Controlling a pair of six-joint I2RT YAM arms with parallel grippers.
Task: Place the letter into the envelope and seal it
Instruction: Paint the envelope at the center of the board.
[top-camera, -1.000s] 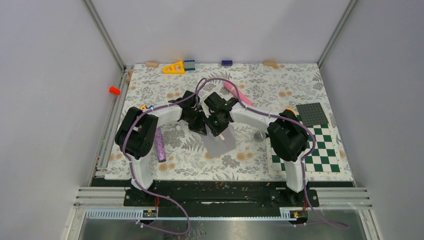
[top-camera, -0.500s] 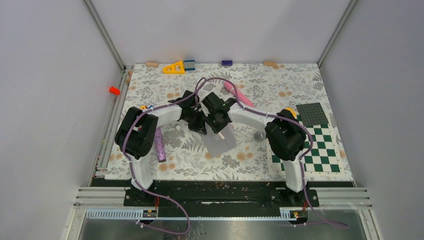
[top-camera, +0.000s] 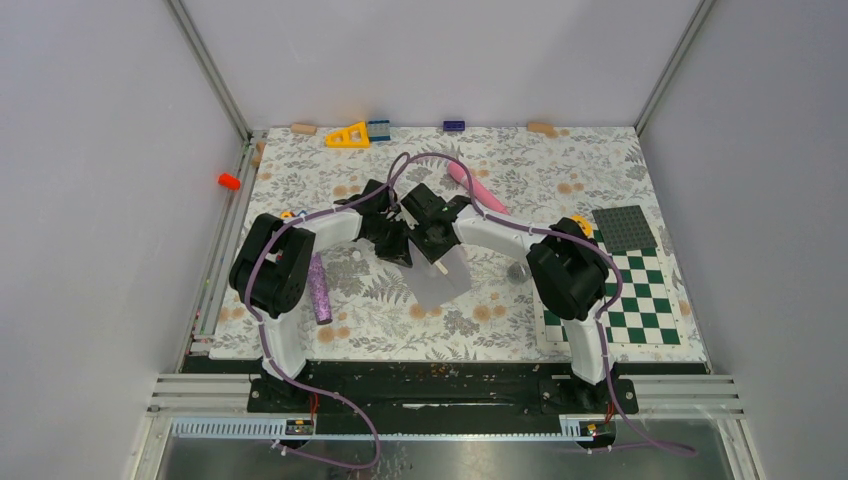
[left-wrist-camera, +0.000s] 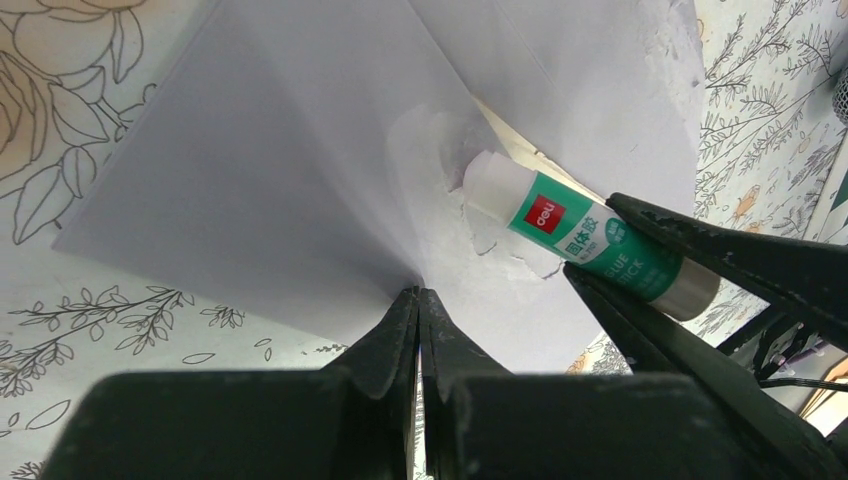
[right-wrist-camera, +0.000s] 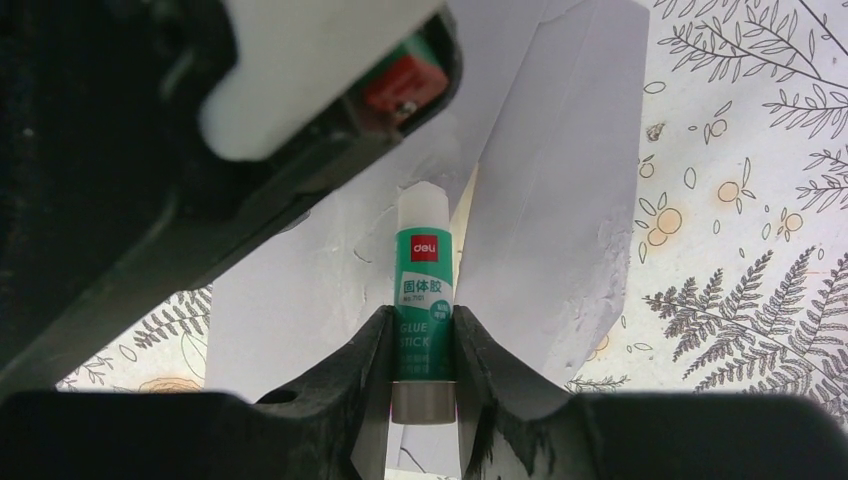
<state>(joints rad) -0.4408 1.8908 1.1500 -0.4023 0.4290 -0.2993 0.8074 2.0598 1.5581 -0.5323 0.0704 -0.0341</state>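
1. The envelope (top-camera: 445, 288) lies on the floral bench (top-camera: 520, 165), under both sets of jaws and reaching from them toward the arm bases. It sits askew to the bench edges.
2. Its triangular flap (left-wrist-camera: 330, 200) is open. A long, nearly straight edge of the paper meets the left jaws, and runs on to both sides of them.
3. The envelope's long axis cannot be read with certainty. From above the arms cover its far part, and both wrist views cut it off at the edges.
4. The left jaws are pressed fully together, pinching the edge of the envelope. Creases fan out across the paper from that pinch.
5. The right jaws stand narrow, clamped on a glue stick (right-wrist-camera: 424, 290). They grip the lower green part of its label, just above the silver base.
6. The stick's long axis runs straight out from the right jaws. Its uncapped white end leads away from them, toward the paper just beside the left jaws.
7. That white end sits against the envelope at a glossy, wrinkled patch (left-wrist-camera: 440, 160) close to the pinch, on the side toward the right jaws.
8. The two sets of jaws are near each other over the flap. In the left wrist view a strip of paper shows between them, so they are apart.
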